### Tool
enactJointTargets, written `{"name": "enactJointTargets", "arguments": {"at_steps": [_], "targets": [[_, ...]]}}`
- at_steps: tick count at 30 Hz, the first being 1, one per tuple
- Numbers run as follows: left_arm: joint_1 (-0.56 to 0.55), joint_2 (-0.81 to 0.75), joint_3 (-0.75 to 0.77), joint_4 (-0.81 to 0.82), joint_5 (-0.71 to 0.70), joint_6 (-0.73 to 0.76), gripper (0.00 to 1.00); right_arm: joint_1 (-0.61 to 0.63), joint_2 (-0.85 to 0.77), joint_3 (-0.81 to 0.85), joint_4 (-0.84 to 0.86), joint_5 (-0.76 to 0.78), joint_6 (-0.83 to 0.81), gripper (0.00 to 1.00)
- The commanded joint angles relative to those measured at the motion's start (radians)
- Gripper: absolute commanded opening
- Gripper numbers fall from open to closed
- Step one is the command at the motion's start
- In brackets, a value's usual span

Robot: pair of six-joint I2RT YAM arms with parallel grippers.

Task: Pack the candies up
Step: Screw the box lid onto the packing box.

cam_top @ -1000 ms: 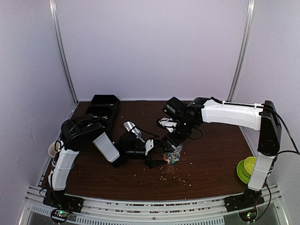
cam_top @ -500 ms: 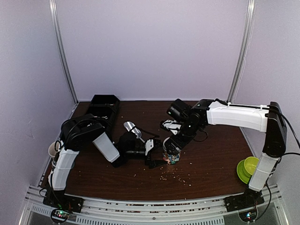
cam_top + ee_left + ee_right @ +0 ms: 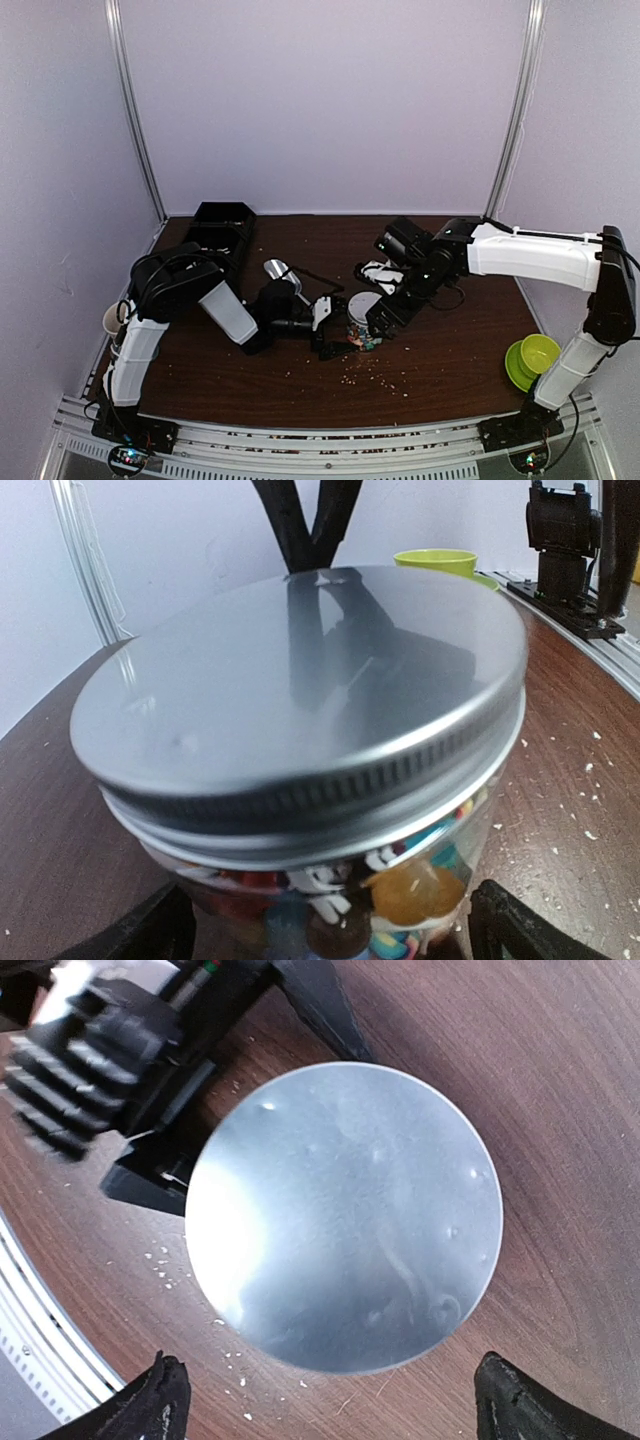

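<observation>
The candies fill a clear jar standing mid-table, closed by a silver screw lid. My left gripper lies low on the table, open, with one black finger on each side of the jar's base. I cannot tell whether the fingers touch the glass. My right gripper hangs open just right of and above the lid, looking down on it. Its fingertips are spread wider than the lid and hold nothing.
A green cup on a green plate stands at the right edge. A black bin is at the back left, a metal scoop is behind the left gripper, and a pale cup is at the far left. Pale crumbs lie in front of the jar.
My right arm has drawn back to the right, off the jar's lid, still open. The left gripper stays at the jar and its jaws have widened slightly.
</observation>
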Motion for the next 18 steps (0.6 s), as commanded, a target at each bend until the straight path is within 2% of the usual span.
{"name": "enactJointTargets", "arguments": {"at_steps": [1,10,18], "targets": [[-0.008,0.034,0.024,-0.065,0.041,0.029,0.98,-0.003,-0.078,-0.034,0.045,-0.03,-0.019,1.0],[-0.007,0.071,0.108,-0.154,0.103,0.049,0.98,-0.032,-0.135,-0.088,0.171,-0.053,-0.023,1.0],[0.008,0.103,0.157,-0.156,0.168,-0.01,0.97,-0.051,-0.179,-0.114,0.302,-0.034,-0.017,1.0]]}}
